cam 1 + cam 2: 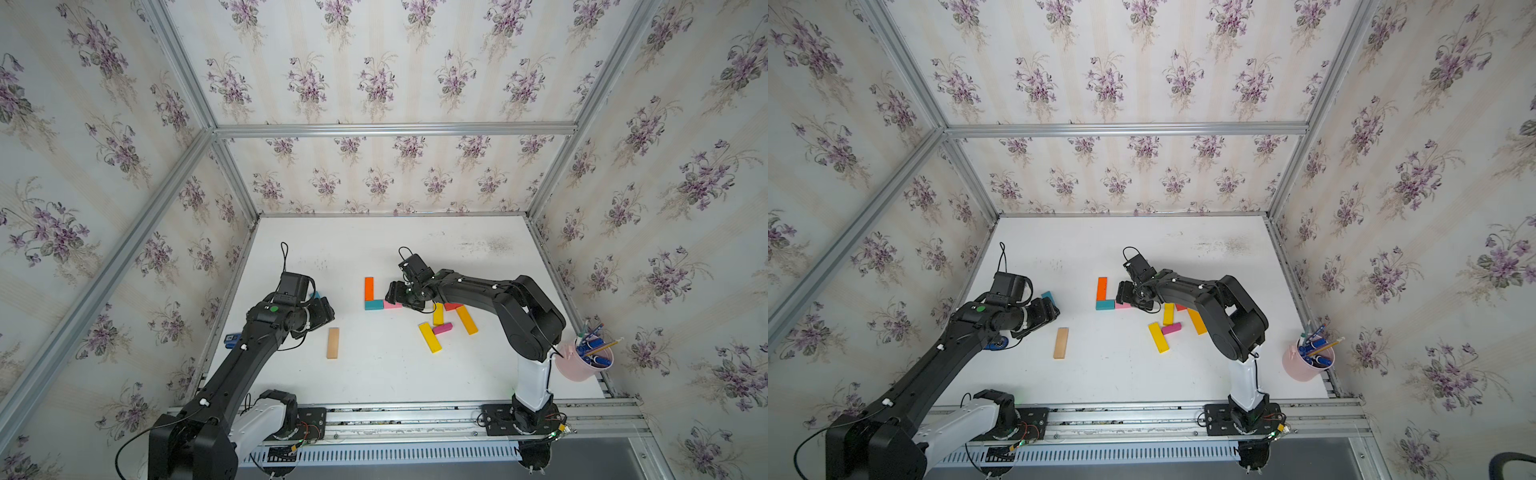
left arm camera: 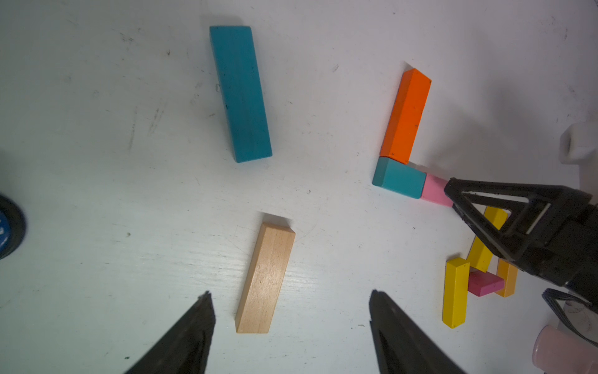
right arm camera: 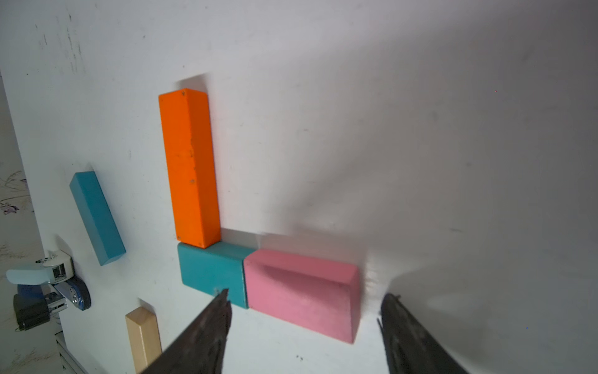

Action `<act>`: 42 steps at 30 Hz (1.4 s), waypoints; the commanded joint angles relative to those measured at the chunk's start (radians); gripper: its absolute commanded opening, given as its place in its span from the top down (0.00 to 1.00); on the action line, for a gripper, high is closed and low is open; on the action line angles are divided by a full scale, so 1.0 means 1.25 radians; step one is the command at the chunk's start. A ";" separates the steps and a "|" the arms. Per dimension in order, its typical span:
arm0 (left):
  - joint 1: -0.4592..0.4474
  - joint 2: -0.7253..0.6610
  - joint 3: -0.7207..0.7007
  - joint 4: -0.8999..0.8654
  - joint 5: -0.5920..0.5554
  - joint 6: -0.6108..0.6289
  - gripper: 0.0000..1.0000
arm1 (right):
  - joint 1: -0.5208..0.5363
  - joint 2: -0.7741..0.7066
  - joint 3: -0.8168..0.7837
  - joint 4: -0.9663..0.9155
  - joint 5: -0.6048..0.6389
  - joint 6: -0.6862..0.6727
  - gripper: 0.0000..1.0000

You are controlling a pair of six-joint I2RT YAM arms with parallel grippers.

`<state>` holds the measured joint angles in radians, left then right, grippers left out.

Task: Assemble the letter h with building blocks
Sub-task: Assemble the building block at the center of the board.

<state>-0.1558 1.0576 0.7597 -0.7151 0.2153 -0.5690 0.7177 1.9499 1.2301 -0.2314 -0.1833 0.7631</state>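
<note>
Worktop (image 1: pixel 374 382): white, matte, scuffed. Plain wood bar (image 1: pixel 333 343), square-edged, lies alone near the front. Left hand (image 2: pixel 291 293) hovers near it, spread wide, empty. Yellow bar (image 1: pixel 429 337) touches magenta bar (image 1: pixel 441 328), with amber bar (image 1: pixel 466 320) beside them. Orange bar (image 1: pixel 368 288), teal block (image 1: pixel 373 305) and pink block (image 1: pixel 392 305) are butted into an L. Right hand (image 3: pixel 307 294) is open astride the pink block, gripping nothing. Open surface beyond.

A lab test booth: aluminium frame (image 1: pixel 395 129), floral-wallpapered panels (image 1: pixel 374 62).
</note>
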 commanded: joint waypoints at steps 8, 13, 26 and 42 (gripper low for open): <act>0.001 0.008 0.001 0.004 -0.002 0.005 0.22 | 0.000 0.006 0.007 0.004 -0.011 -0.006 0.26; 0.001 0.007 -0.001 0.000 -0.003 0.007 0.22 | 0.001 0.005 0.006 0.005 -0.013 -0.010 0.26; 0.001 0.005 -0.002 -0.001 -0.003 0.006 0.22 | 0.003 0.005 0.011 0.007 -0.024 -0.021 0.28; 0.001 0.008 0.003 -0.001 -0.001 0.006 0.22 | 0.004 0.010 0.022 -0.010 -0.020 -0.030 0.28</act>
<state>-0.1558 1.0660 0.7586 -0.7147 0.2153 -0.5690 0.7216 1.9537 1.2495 -0.2314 -0.2165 0.7361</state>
